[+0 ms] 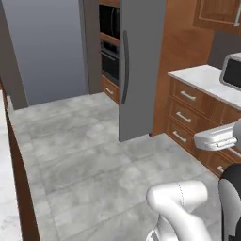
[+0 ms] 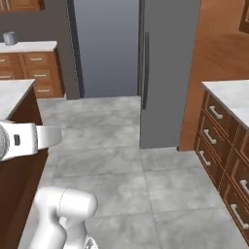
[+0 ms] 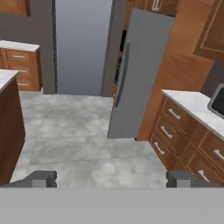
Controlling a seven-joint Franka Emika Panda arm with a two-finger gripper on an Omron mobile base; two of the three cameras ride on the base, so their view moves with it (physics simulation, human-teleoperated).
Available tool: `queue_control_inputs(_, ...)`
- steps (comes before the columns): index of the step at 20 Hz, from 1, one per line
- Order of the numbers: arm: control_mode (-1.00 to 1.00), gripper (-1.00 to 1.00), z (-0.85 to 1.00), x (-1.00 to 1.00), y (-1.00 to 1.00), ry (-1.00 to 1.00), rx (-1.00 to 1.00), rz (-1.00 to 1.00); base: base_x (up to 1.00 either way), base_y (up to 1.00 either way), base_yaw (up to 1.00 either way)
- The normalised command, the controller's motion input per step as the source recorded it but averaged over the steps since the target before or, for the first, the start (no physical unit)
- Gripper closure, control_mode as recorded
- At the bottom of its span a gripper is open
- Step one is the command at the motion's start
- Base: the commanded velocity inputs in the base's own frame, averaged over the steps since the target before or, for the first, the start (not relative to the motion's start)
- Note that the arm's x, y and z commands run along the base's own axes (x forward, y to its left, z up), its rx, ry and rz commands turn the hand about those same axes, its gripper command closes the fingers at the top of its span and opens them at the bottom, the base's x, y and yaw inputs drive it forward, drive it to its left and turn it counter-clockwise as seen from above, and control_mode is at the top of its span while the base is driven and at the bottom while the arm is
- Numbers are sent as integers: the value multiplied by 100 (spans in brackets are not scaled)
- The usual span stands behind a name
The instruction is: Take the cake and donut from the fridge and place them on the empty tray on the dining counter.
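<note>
**Fridge ahead, one door open, tool empty**

Fridge (image 3: 135, 74) stands across the grey floor (image 1: 84, 155), next to the wood drawer bench (image 3: 183, 127) at its right. Its near door stands open, outer face towards me, so cake and donut can't be seen; presumably inside. Tool (image 3: 111, 179) spread wide, holding nothing, pointed at the fridge. Door is likely heavy and stiff: take hold on the long dark handle (image 3: 121, 76), mid-height. Cake probably soft, icing smears; donut light, glaze slippery, so pinch both gently at the sides.

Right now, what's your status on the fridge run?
Hand open, empty. Fridge ahead across bare floor, near door open, outer face towards me. Cake and donut not sighted. Drawer counter on the right.
</note>
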Motion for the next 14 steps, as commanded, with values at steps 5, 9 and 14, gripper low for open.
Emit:
queue_control_inputs(5,100,-100,0,0,0,0,0,0,100,-14,18)
queue_control_inputs(9,100,-100,0,0,0,0,0,0,100,5,0)
queue_control_inputs(14,100,-100,0,0,0,0,0,0,100,16,-4)
